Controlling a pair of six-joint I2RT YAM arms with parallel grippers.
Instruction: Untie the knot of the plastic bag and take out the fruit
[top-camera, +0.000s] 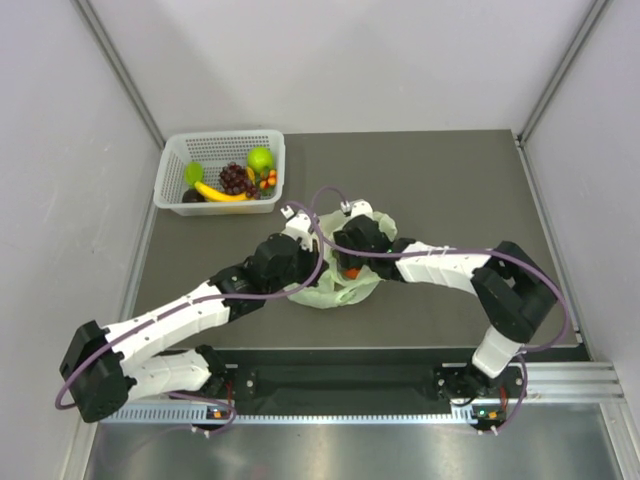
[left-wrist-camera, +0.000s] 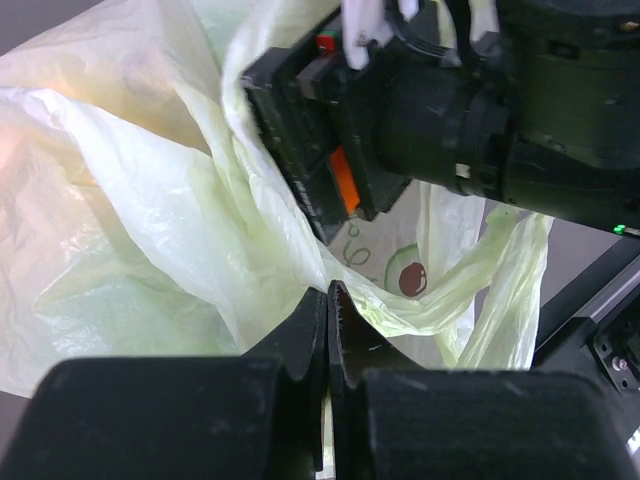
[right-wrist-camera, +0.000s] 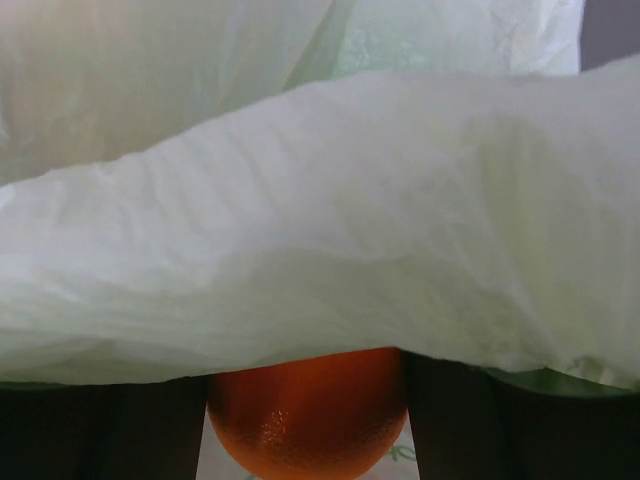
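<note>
The plastic bag (top-camera: 335, 290) lies crumpled at the table's middle, pale green and translucent, with both arms over it. My left gripper (left-wrist-camera: 328, 292) is shut, pinching a fold of the plastic bag (left-wrist-camera: 150, 200) at its fingertips. Inside the bag, my right gripper (right-wrist-camera: 305, 432) holds a small round orange (right-wrist-camera: 300, 400), which fills the gap between the two dark fingers (right-wrist-camera: 100, 435). Bag film (right-wrist-camera: 320, 230) drapes over that gripper and hides much of the view ahead. From above, the orange (top-camera: 352, 272) shows under the right wrist. The knot is not in view.
A white lattice basket (top-camera: 172, 170) stands at the back left, holding a banana (top-camera: 220, 192), dark grapes (top-camera: 236, 178) and a green apple (top-camera: 260, 158). Grey walls close in on both sides of the dark table (top-camera: 450, 190).
</note>
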